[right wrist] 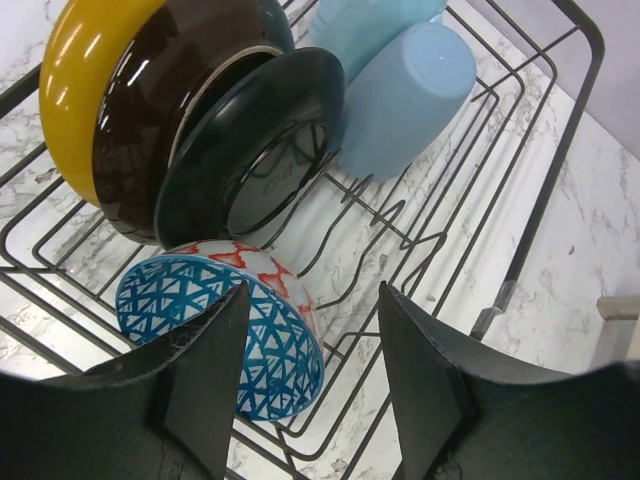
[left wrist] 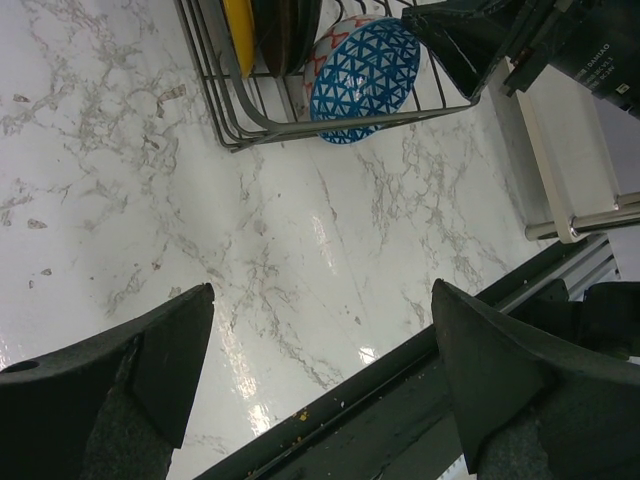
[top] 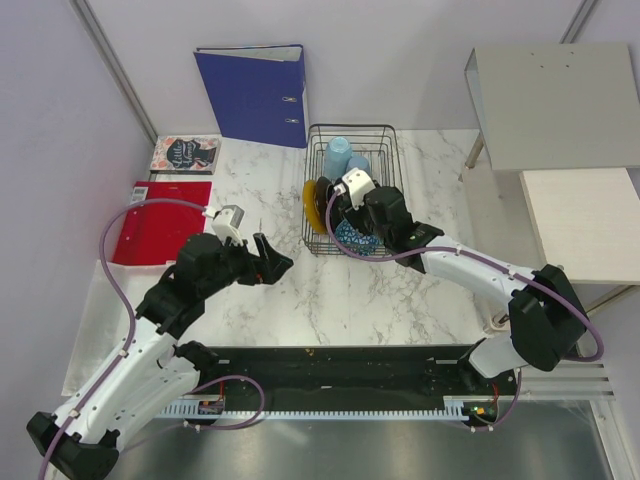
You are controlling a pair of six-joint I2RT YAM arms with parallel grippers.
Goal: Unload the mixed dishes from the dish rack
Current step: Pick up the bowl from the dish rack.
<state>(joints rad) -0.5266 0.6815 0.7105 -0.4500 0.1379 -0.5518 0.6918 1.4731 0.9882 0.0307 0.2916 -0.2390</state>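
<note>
We see the dish rack (right wrist: 540,190) as thin dark wire, seemingly coated metal with a dull sheen. Inside it, the bowl (right wrist: 250,330), the yellow plate (right wrist: 75,80) and the dark plate (right wrist: 260,150) all look glazed and glossy, catching bright highlights. The cups (right wrist: 410,95), also inside it, look like smooth, matt plastic. Under the rack, the table (left wrist: 300,250) is marble-patterned, polished and glaring. Near the rack, the left gripper (left wrist: 320,288) shows matt black fingers (left wrist: 160,360), finely grainy. Behind the rack, the binder (top: 255,90) looks smooth and faintly shiny.

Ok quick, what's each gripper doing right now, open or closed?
Left gripper: open, empty.
Right gripper: open, empty, by the blue bowl in the dish rack.
</note>
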